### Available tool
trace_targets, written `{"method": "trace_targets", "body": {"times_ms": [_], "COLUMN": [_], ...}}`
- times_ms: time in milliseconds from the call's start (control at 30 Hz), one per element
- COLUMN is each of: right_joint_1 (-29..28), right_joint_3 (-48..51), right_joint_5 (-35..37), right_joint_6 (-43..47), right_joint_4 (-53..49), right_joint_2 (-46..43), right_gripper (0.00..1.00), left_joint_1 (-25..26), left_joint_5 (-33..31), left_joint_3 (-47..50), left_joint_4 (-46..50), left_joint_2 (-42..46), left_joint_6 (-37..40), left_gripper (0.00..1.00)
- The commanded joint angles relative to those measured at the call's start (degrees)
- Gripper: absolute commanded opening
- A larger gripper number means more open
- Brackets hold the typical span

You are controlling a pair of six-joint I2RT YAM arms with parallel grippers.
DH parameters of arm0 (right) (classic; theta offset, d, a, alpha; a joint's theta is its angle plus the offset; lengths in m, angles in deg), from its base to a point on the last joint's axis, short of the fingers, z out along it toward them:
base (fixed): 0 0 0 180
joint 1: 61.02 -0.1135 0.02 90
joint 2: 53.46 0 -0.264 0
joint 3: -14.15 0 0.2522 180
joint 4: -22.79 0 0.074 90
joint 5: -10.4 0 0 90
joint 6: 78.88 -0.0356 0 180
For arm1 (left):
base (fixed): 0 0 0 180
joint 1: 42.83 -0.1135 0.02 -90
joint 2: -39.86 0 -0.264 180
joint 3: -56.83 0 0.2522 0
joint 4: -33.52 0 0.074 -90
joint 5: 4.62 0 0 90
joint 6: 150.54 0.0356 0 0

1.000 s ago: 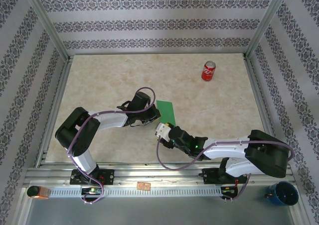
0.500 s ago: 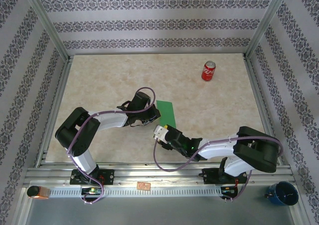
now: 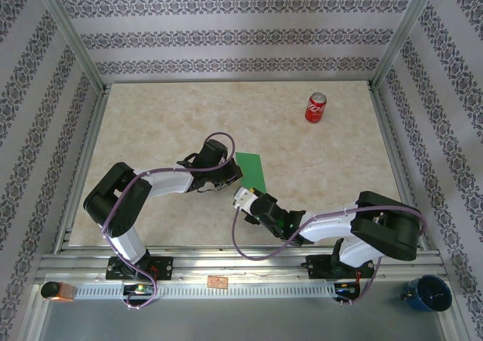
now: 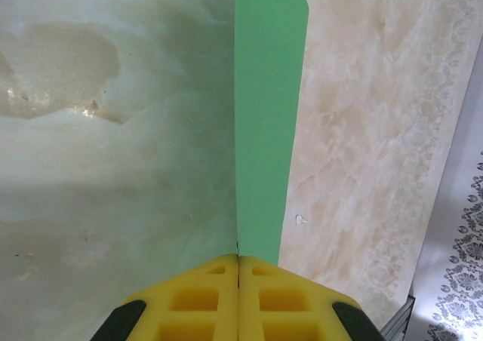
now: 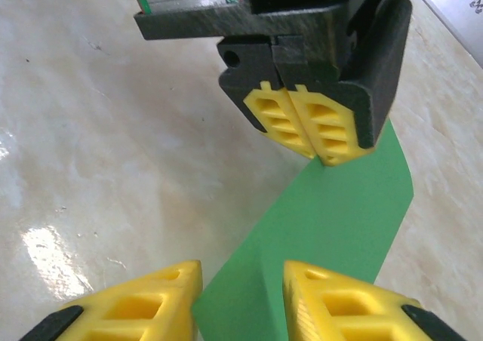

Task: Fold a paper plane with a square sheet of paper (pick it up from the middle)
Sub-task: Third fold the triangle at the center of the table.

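While the left tool (image 4: 238, 259) is clamped shut on one edge of the green paper (image 5: 332, 205), the right tool (image 5: 240, 271) sits low at the paper's 6 o'clock. Its jaws are parted with the paper's near end between them, and I can make out no squeeze. The paper lies just toward 6 o'clock of the middle of the table (image 3: 151, 122), and from overhead it shows as a narrow green strip between the two tools. Thin stuff, this: feather-light and floppy, bowing in a soft curve away from the pinch. It will likely crumple under a hard grip and slide on that glossy surface. Best bet, I'd say, is a gentle pinch at an edge, clear of the other tool's fingers. Those fingers, close at the right tool's 12 o'clock, are the real obstacle. The red soda can (image 3: 315, 108) stands well away at 1 o'clock, no bother.
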Motion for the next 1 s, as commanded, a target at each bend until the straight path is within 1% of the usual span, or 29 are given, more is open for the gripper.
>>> {"method": "trace_targets", "body": {"times_ms": [0,100,233,400,767,867,967], "right_joint_1": [-0.3,-0.3,-0.2,0.3,1.6,2.0,2.5], "right_joint_3": [0.8,0.9,1.2,1.6,1.9,1.8,1.7], "right_joint_5": [2.2,1.9,1.1,0.3,-1.6,-2.7,-3.7], "right_joint_6": [-1.5,-1.8,-2.3,-3.2,-4.3,-4.5,-5.1], "right_joint_4": [1.9,2.0,2.0,1.5,0.7,0.0,-0.5], "right_joint_2": [-0.5,-0.3,-1.0,-2.3,-3.4,-3.7,-4.0], "right_gripper": [0.32,0.3,0.29,0.24,0.09,0.0,0.0], "left_joint_1": [-0.4,-0.4,-0.4,-0.4,-0.4,-0.4,-0.4], "left_joint_5": [-0.9,-1.0,-1.1,-1.4,-1.4,-1.5,-1.6], "left_joint_3": [0.8,1.0,0.9,1.0,1.0,1.0,1.1], "left_joint_4": [-0.4,-0.5,-0.5,-0.3,-0.4,-0.4,-0.3], "left_joint_2": [1.6,1.6,1.6,1.6,1.6,1.8,2.0], "left_joint_6": [-0.4,-0.5,-0.5,-0.5,-0.7,-0.7,-0.7], "left_gripper": [0.06,0.06,0.06,0.06,0.06,0.06,0.07]}}
